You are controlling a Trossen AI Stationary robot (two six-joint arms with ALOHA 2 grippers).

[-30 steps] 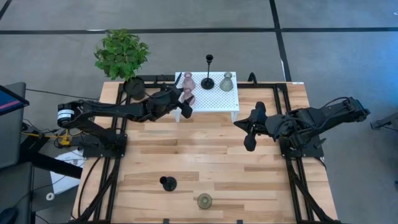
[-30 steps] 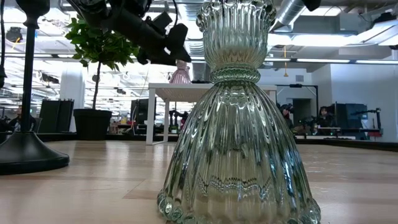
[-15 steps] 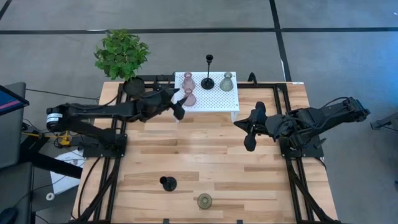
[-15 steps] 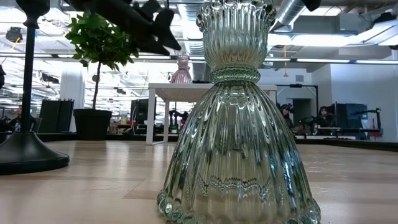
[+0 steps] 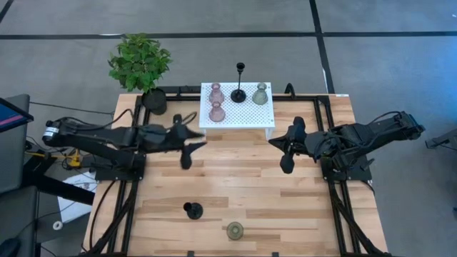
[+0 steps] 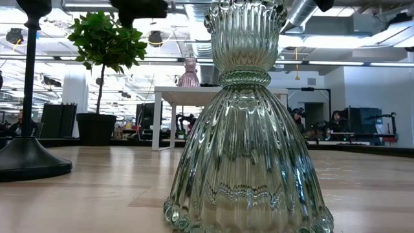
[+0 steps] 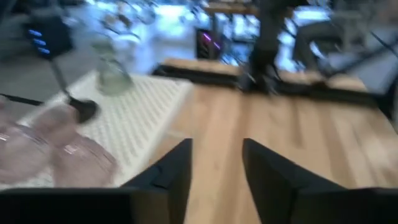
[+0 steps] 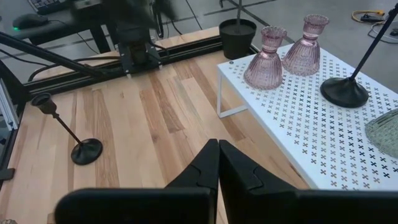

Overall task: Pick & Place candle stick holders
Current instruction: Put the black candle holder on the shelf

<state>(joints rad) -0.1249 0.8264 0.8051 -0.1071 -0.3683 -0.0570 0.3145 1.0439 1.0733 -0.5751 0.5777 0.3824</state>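
A white perforated shelf (image 5: 250, 118) at the table's far middle carries two pink glass holders (image 5: 216, 93) (image 5: 217, 111), a black stemmed holder (image 5: 238, 94) and an olive-green glass holder (image 5: 260, 94), each standing on its base. A second black holder (image 5: 191, 210) and a second green holder (image 5: 234, 230) stand on the table near its front edge; this green one fills the low view (image 6: 246, 129). My left gripper (image 5: 187, 151) is open and empty over the table, left of and nearer than the shelf. My right gripper (image 5: 287, 163) is shut and empty, right of the shelf.
A potted plant (image 5: 141, 63) in a black pot (image 5: 153, 100) stands at the far left corner. Black frame rails (image 5: 136, 193) run along the table's left and right sides. Bare wood (image 5: 235, 175) lies between the shelf and the two front holders.
My left gripper has drawn back from the nearer pink holder on the shelf, toward the table's left and near edges, and now hangs over bare wood. The pink holder stays upright on the shelf.
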